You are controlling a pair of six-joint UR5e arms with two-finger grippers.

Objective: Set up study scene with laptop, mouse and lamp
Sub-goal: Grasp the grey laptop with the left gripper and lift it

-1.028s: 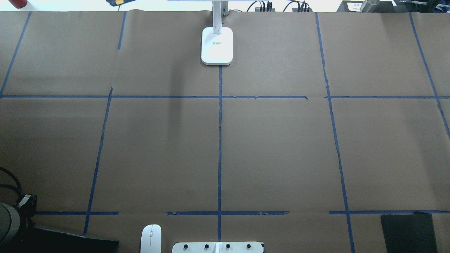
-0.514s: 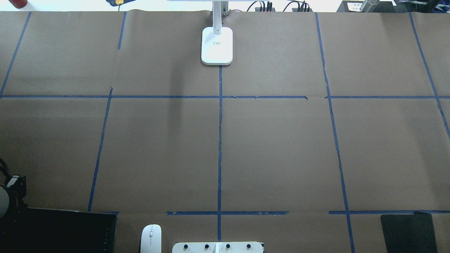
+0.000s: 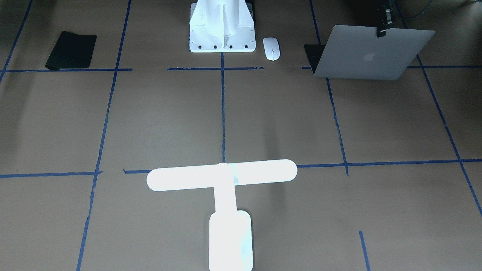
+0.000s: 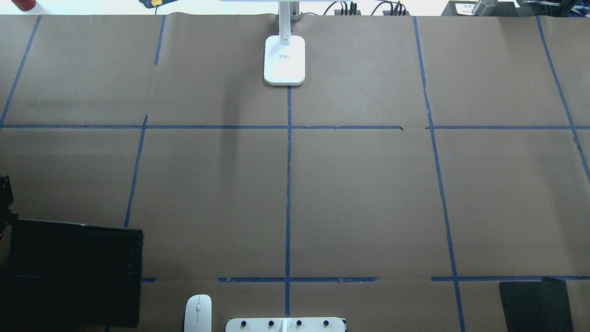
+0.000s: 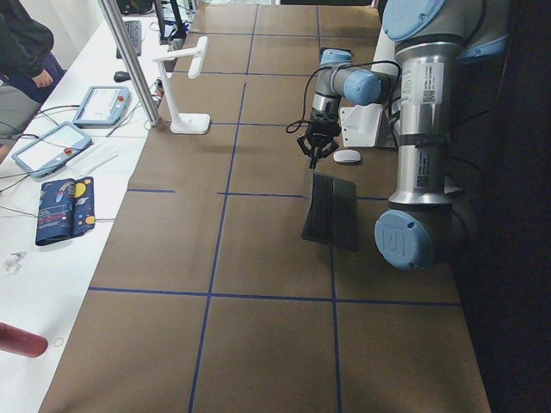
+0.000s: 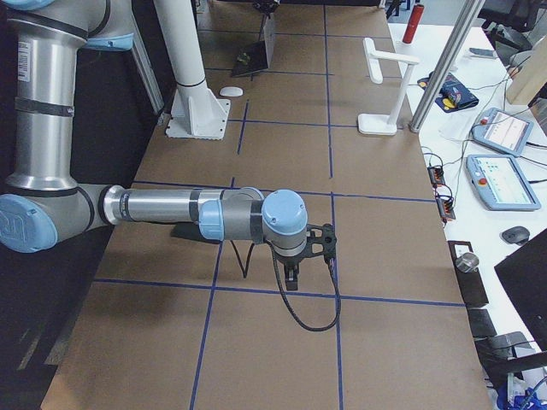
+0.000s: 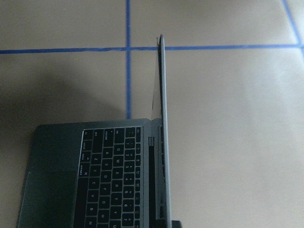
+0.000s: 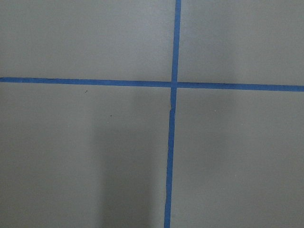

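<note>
Counter (image 4: pixel 368 193): covered in brown paper (image 4: pixel 207 184), gridded with blue tape (image 4: pixel 288 184).

White pedestal (image 3: pixel 222 26): bolted at the robot-side edge, on the centre tape line.

Mouse (image 3: pixel 271 48): flat on the paper just beside the pedestal, on the robot's left side, not touching it.

Laptop (image 3: pixel 371 52): farther out from the pedestal on that same side. It is held up off the counter by the left gripper and its lid is raised.

Black mat (image 3: pixel 71 49): flat, well apart from the pedestal on its other side.

Lamp (image 3: pixel 225 188): base stands straight across the counter from the pedestal, at the end of the centre line.
</note>
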